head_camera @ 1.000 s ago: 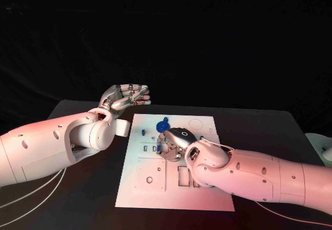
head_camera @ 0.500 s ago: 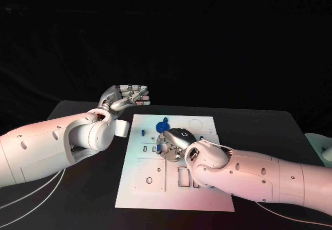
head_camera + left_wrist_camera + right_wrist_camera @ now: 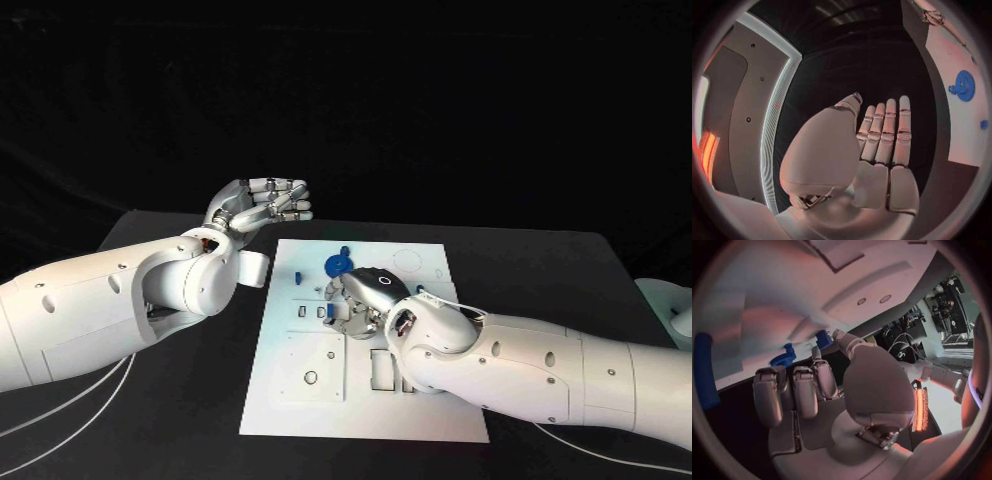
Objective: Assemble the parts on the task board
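The right hand [image 3: 366, 300] is hanging knuckles-up above the middle of the task board [image 3: 310, 400], its fingers [image 3: 798, 390] curling down toward the plate. In the right wrist view the fingertips are reaching toward two small blue parts [image 3: 786, 357], with a darker blue piece [image 3: 704, 370] at the rim of that view; whether anything is pinched between them I cannot tell. Just beyond the hand, toward the board's far edge, a round blue gear [image 3: 339, 264] is sitting on the white plate, with a small blue peg [image 3: 297, 275] to its left. The nearer half of the board, with its rectangular slots [image 3: 382, 368] and a small oval hole [image 3: 312, 377], is partly hidden by the right forearm.

The left hand [image 3: 264, 204] is hanging in the air just beyond the board's far left corner, palm turned up. Its fingers [image 3: 886, 130] are lying straight and side by side in the left wrist view, with nothing in them, and the thumb is folding in beside them. From that view the gear [image 3: 964, 86] is showing on the white plate, off to the side.

The black table [image 3: 548, 270] is lying bare on the board's right, and there is room along the board's left edge too.

Compared with a second ago, both hands are staying almost where they were, and the parts are unmoved.
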